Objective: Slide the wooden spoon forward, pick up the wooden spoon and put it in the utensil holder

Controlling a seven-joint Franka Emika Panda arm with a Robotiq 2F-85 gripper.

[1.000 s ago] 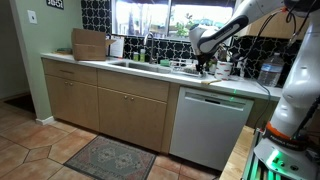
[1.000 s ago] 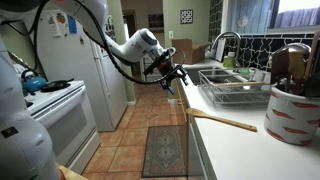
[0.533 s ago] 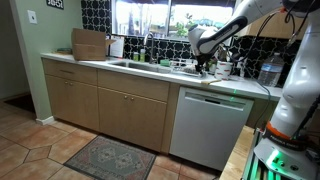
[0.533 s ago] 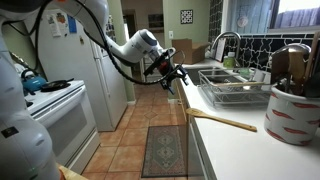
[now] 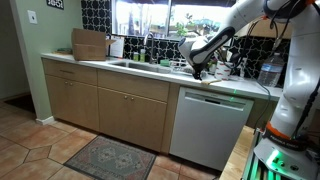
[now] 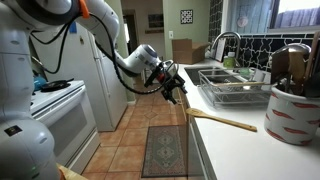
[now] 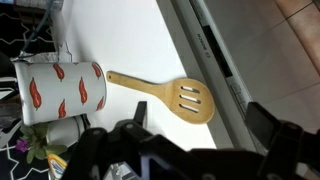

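Exterior view: your gripper point(image 5: 197, 70) hangs by the counter point(image 5: 228, 90); its spread is unreadable here.
Exterior view: gripper point(image 6: 172, 88) touches nothing; wooden spoon point(image 6: 225, 121) lies flat near the utensil holder point(image 6: 290, 112).
Wrist view: your fingers point(image 7: 272, 125) stand wide and empty; the wooden spoon's point(image 7: 165, 92) handle points at the utensil holder point(image 7: 60, 85).

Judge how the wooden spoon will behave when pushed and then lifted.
The wooden spoon looks rigid and light, so it should lift without sagging. Lying flat on the smooth counter, it will likely slide, perhaps pivoting, rather than roll.
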